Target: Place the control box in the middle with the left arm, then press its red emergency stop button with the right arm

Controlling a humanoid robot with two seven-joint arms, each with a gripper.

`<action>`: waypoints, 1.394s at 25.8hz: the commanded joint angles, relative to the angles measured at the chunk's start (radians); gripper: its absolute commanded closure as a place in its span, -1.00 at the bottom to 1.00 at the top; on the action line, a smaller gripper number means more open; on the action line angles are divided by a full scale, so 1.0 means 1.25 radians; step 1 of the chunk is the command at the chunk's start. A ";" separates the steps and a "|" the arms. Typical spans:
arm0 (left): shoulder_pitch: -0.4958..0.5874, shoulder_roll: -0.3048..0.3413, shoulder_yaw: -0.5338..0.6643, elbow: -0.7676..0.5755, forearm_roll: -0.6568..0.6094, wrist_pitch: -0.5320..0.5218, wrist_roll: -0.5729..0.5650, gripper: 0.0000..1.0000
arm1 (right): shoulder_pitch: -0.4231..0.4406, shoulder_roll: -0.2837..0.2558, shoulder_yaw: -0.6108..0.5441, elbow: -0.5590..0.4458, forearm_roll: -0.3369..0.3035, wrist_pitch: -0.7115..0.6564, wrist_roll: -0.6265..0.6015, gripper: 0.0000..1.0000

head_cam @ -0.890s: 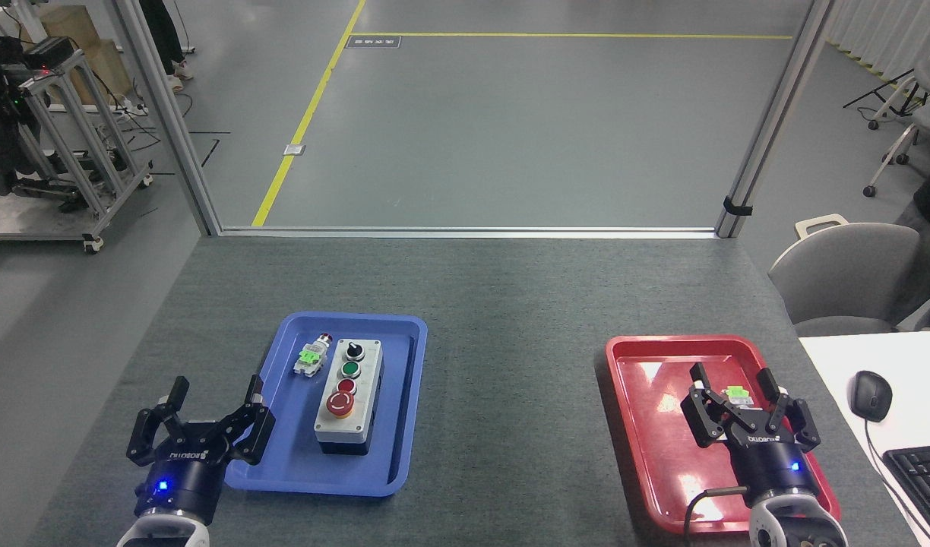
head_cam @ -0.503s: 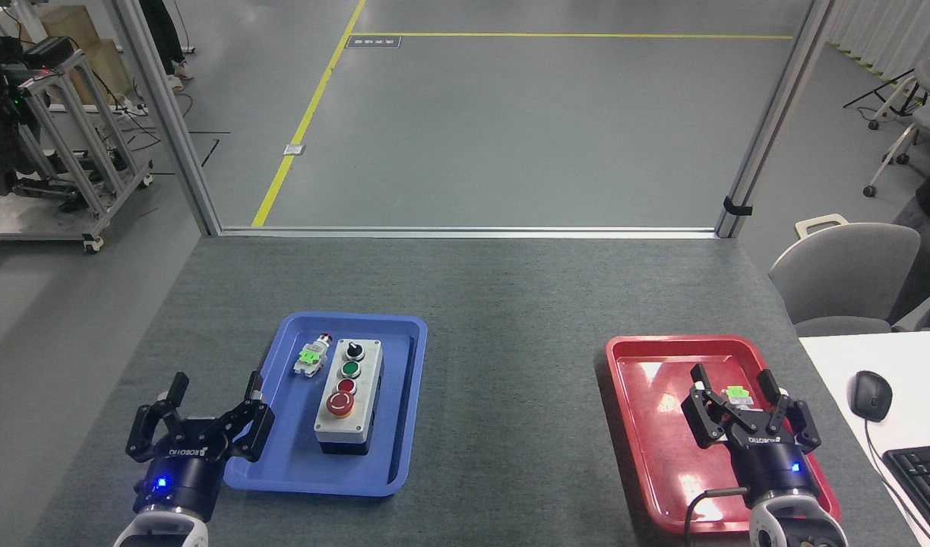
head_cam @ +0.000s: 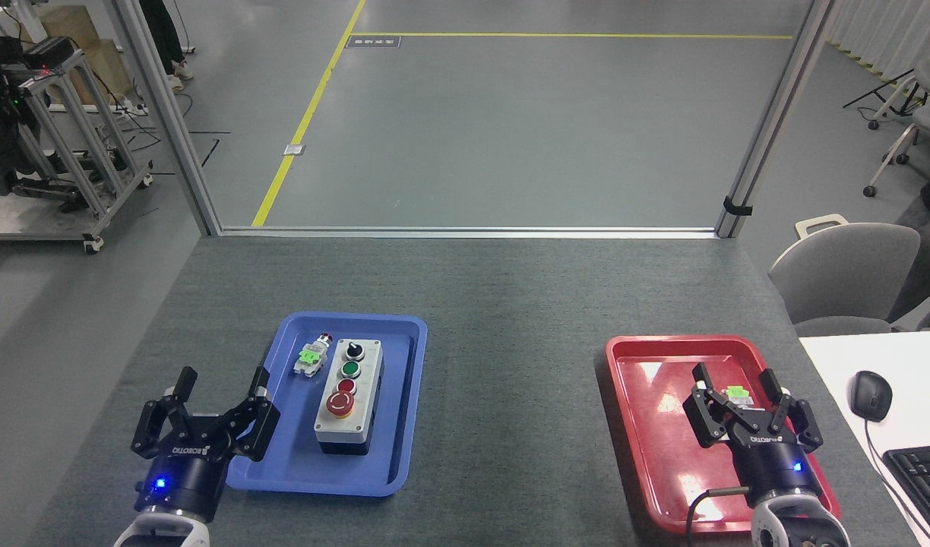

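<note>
So the control box [head_cam: 349,396] is sitting in the blue tray [head_cam: 286,471], right-hand half of it, long side running away from me. Grey faceplate on a black base, one row of controls: black knob at the far end, then the green button, a small flat red one, and the red emergency stop button [head_cam: 340,404] with its yellow collar closest to me. Just left of the box, apart from it, there's a little loose switch [head_cam: 312,356] with a green tag lying in the same tray.

My left gripper [head_cam: 220,378] is hovering at the tray's near-left corner, fingers spread wide and grasping nothing, blue light on. One fingertip overlaps the tray's left rim in the view; can't tell if it's touching.

The middle [head_cam: 510,395] of the dark grey tabletop is just bare felt between the two trays.

Over on the right, my right gripper [head_cam: 735,381] hangs over the red tray [head_cam: 647,425], fingers also released. A small green-and-white bit [head_cam: 737,393] shows between them; can't tell what it is.
</note>
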 commanded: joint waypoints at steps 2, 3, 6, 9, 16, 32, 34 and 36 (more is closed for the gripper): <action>0.001 0.000 -0.065 0.028 -0.024 0.008 -0.001 -0.98 | 0.000 0.001 0.000 0.000 0.000 0.000 -0.001 -0.99; 0.000 -0.002 -0.074 0.039 -0.038 0.009 -0.001 -0.98 | 0.000 0.002 0.001 0.000 0.000 -0.001 -0.003 -0.99; -0.006 -0.019 -0.111 0.083 -0.082 0.016 -0.007 -0.98 | 0.000 0.002 0.000 0.000 0.000 -0.003 -0.003 -0.99; -0.053 -0.047 -0.133 0.163 -0.170 0.061 -0.012 -0.98 | 0.000 0.003 0.000 0.000 0.000 -0.004 -0.003 -0.99; -0.101 -0.093 -0.138 0.249 -0.210 0.088 -0.019 -0.98 | -0.001 0.003 0.001 0.000 0.000 0.000 -0.003 -0.99; -0.113 -0.126 -0.172 0.315 -0.212 0.113 -0.035 -0.98 | -0.001 0.004 0.002 0.000 0.000 -0.001 -0.003 -0.99; -0.120 -0.125 -0.172 0.327 -0.213 0.129 -0.035 -0.98 | -0.001 0.004 0.002 0.000 0.000 -0.001 -0.003 -0.99; -0.126 -0.124 -0.172 0.331 -0.212 0.133 -0.038 -0.98 | -0.001 0.004 0.002 0.000 0.000 -0.001 -0.003 -0.99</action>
